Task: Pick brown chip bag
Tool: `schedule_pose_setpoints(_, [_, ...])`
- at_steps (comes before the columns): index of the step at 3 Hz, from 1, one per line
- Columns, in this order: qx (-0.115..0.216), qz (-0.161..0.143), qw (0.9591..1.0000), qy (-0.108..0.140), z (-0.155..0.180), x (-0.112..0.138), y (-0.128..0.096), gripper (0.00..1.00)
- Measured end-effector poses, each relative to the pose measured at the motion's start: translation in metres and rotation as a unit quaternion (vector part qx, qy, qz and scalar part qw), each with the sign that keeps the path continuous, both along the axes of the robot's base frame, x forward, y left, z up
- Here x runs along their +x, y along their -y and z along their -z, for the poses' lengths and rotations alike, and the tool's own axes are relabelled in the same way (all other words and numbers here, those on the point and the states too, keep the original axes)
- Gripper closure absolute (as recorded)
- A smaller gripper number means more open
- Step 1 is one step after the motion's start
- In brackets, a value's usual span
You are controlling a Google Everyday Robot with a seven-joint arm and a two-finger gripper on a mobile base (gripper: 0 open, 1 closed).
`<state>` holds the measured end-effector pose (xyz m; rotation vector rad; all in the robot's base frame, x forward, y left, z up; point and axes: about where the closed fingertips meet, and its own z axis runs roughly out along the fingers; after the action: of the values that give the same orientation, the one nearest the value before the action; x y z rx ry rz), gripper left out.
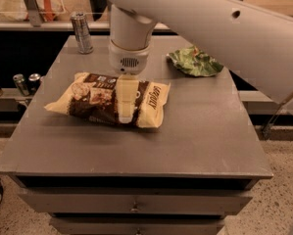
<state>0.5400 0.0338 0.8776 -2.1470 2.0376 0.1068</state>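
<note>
The brown chip bag (89, 101) lies flat on the grey table (200, 131), left of centre. It has a dark brown middle with white lettering and pale cream ends. My gripper (127, 115) hangs from the large white arm (129, 38) and reaches down over the middle of the bag, covering part of it. From this view it seems to touch the bag's top face. The bag rests on the table.
A crumpled green bag (195, 62) lies at the back right of the table. A silver can (81, 32) stands at the back left corner. Three small cans (26, 82) sit on a lower shelf to the left. Drawers run below the table's front edge.
</note>
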Motion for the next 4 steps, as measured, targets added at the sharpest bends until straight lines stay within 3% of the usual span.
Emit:
schedule_pose_setpoints(2, [-0.015, -0.003, 0.9996, -0.024, 0.029, 0.005, -0.011, 0.41])
schedule_pose_setpoints(4, [-0.018, 0.002, 0.9995, -0.027, 0.031, 0.006, -0.006, 0.87])
